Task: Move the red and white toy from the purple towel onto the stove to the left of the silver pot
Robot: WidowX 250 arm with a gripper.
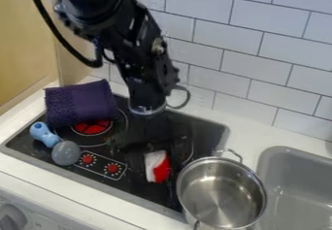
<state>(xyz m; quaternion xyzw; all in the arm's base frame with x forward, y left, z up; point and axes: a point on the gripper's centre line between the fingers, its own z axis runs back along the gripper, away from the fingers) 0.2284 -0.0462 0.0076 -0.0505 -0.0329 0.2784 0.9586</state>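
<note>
1. Stainless-steel pot (222, 195) stands at the four o'clock side of the black cooktop (158, 195), open top up, with loop handles at its twelve and seven o'clock.
2. Grey sink basin (297, 188) lies at three o'clock from the pot, let into the white tabletop (243, 138).
3. Red-and-white object (157, 167) is over the cooktop, just beside the black hand (148, 149), at about its five o'clock. Whether the hand is released, clenched or grasping this object, I cannot tell.
4. Black robot arm (133, 44) comes from the top edge at eleven o'clock, its hand low over the cooktop.
5. Blue-handled utensil (55, 144) with a rounded grey head lies at nine o'clock from the hand, head pointing between four and five.
6. Folded purple cloth (81, 103) rests at the cooktop's ten o'clock corner, just beside a red burner marking (92, 126).
</note>
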